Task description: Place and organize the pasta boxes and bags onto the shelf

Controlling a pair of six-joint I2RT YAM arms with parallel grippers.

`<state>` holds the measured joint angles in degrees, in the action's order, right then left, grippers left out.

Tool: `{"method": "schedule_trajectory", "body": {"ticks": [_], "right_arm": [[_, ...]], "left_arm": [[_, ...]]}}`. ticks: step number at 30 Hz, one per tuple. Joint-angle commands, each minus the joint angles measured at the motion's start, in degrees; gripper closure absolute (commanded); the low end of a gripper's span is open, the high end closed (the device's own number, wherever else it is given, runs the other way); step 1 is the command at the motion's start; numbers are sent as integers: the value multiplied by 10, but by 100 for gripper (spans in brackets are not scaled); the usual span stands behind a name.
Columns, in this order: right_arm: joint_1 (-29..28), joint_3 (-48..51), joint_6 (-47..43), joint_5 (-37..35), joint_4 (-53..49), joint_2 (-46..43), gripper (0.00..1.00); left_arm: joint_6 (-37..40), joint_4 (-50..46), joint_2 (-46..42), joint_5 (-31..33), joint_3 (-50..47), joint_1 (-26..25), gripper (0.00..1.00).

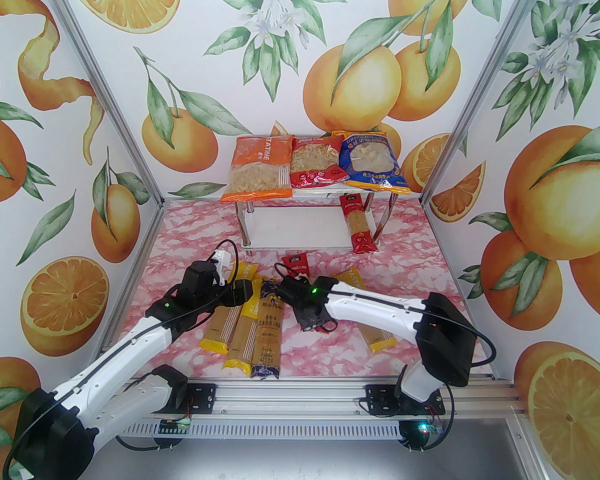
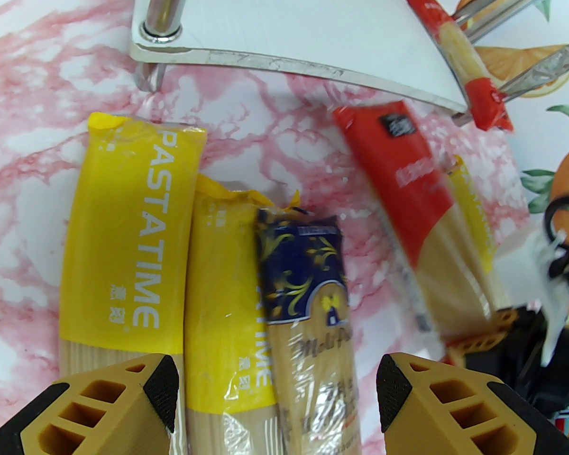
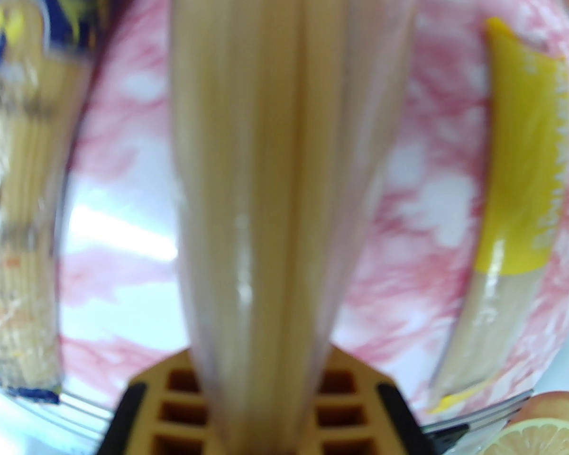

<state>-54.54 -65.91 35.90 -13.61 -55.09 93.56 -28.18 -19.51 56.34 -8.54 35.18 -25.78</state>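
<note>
Where right jaws pinch, seemingly glossy pack

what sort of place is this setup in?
Probably a staged robot test booth, not a real shop or kitchen: aluminium frame, orange-print walls, and a small shelf on a pink marble-print table.

High rear overview; two close, downward wrist views
</note>
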Motion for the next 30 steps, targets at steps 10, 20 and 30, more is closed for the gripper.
{"method": "schedule_trajectory", "body": {"ticks": [10,20,30], "right_arm": [[145,-117,-133,-118,-12,-2,100],[250,-254,-213,-136,12,121,100],[300,-370,-234,-143,16,218,100]], "left_arm": [[1,12,18,-7,23,5,27],[9,-3,18,-2,34,6,27],[9,-6,18,-2,34,10,27]]}}
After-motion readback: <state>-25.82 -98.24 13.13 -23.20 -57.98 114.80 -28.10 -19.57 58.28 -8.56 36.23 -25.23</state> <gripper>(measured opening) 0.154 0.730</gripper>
